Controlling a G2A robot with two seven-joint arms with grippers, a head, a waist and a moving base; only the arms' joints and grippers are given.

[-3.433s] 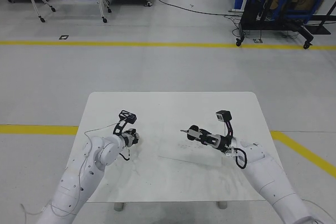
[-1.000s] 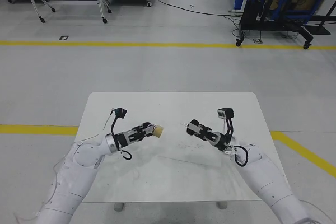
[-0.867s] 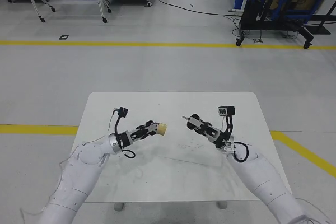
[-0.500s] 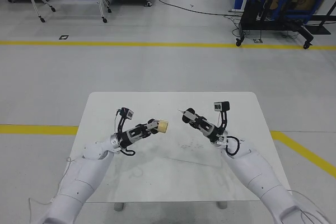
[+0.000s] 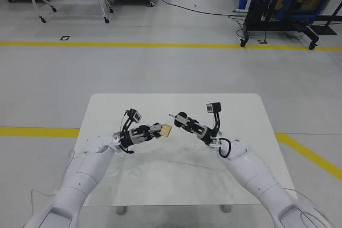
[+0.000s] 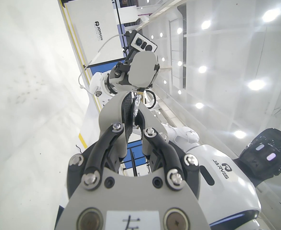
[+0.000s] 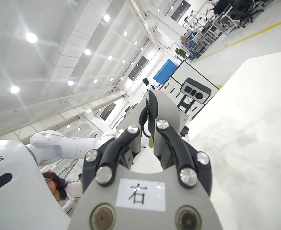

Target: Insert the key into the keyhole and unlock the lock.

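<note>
**Entry 1: left gripper** [image 5: 159, 130]. It is hanging above the middle of the white surface [image 5: 216, 171], just left of centre in the top view. Its arm is coming in from the lower left of the frame. The fingers are clenching on the lock.

**Entry 2: lock** [image 5: 166, 131]. The brass-coloured body is sticking out past the left fingertips, lifted off the surface and pointing toward the right gripper. In the left wrist view a silvery metal part of it [image 6: 135, 105] is sitting pinched between the two dark pads [image 6: 128, 111].

**Entry 3: right gripper** [image 5: 179, 119]. It is hanging just right of centre in the top view, a little higher in the frame than the lock. Its arm is running down to the lower right. The fingers are pressing together on the key. In the left wrist view this gripper [image 6: 143, 71] is showing just beyond the left fingertips, facing them.

**Entry 4: key** [image 5: 171, 115]. The thin pale blade is projecting from the right fingertips toward the upper left of the frame. It is lying just beside the lock's upper corner, and a narrow gap is appearing between them. In the right wrist view the closed fingers [image 7: 165, 113] are covering most of it.

**Entry 5: surroundings.** A grey floor is lying around the surface, and yellow lines [image 5: 159, 44] are crossing it.
</note>
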